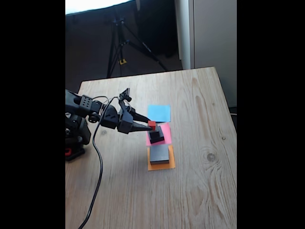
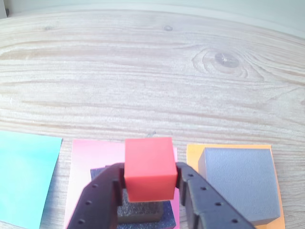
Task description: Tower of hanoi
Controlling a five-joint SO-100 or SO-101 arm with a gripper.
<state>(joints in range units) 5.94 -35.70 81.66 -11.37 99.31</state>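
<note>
Red cube [image 2: 148, 174] clamped in end effector [image 2: 148, 183]; wrist view shows contact.

Tiny red cube [image 2: 148, 174]: plain bright red, between matte black two-finger gripper [image 2: 148, 191] with small round holes dotted along fingers [image 2: 97, 200]

Small black cube [image 1: 156, 136] under it: dark, speckled charcoal in wrist view

Pink paper square [image 2: 90, 155] beneath; flat cyan-blue paper square [image 2: 26, 176] at 9 o'clock of pink in wrist view; orange paper square [image 2: 228, 149] at 3 o'clock

Flat grey slab [image 2: 240, 183] on orange: bluish grey in wrist view, mid-grey on top in fixed view

Wooden table [image 2: 143, 71]: pale tan, wavy grain, dark knot at 1 o'clock
</note>
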